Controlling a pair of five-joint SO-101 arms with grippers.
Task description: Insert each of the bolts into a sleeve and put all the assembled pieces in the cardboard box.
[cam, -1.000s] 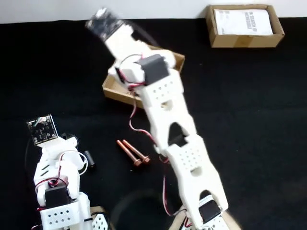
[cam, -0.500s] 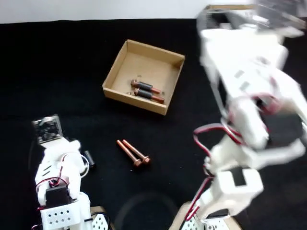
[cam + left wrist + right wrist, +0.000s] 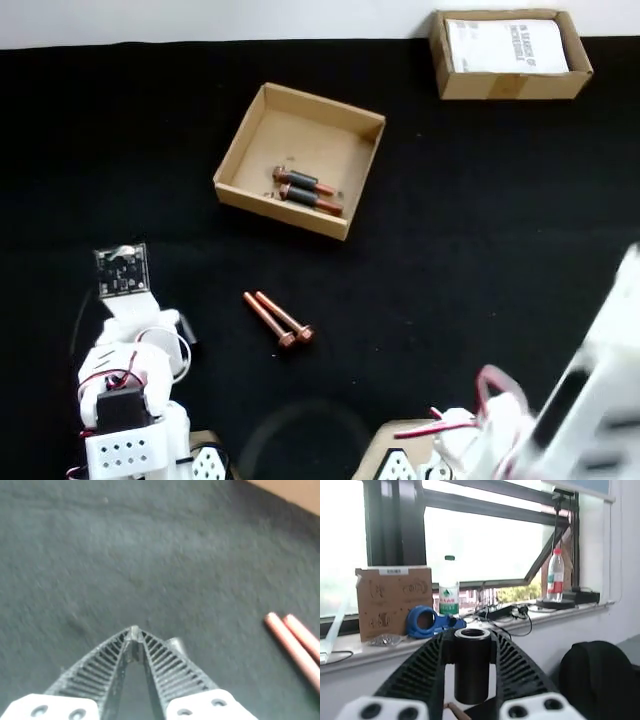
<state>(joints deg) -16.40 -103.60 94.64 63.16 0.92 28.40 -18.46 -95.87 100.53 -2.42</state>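
The open cardboard box (image 3: 255,135) lies mid-table with two sleeved bolts (image 3: 306,190) inside. Two bare copper bolts (image 3: 278,318) lie side by side in front of it, and they show again as bolts (image 3: 296,644) in the left wrist view. My left gripper (image 3: 134,631) is shut just above the black cloth, with nothing between its fingers. A dark sleeve (image 3: 175,643) peeks out beside one finger. My right gripper (image 3: 470,636) is shut on an upright black sleeve (image 3: 470,672) and points up into the room. The right arm (image 3: 585,405) is folded back at the table's near right corner.
A second cardboard box (image 3: 510,82) holding a printed sheet stands at the far right. The left arm's base (image 3: 130,440) is at the near left edge. Black cloth (image 3: 470,230) covers the table. Beyond the right gripper are a window sill and bottles (image 3: 449,587).
The right arm has swung away from over the box, to the right and back to the near right corner. The left wrist has shifted slightly to the right.
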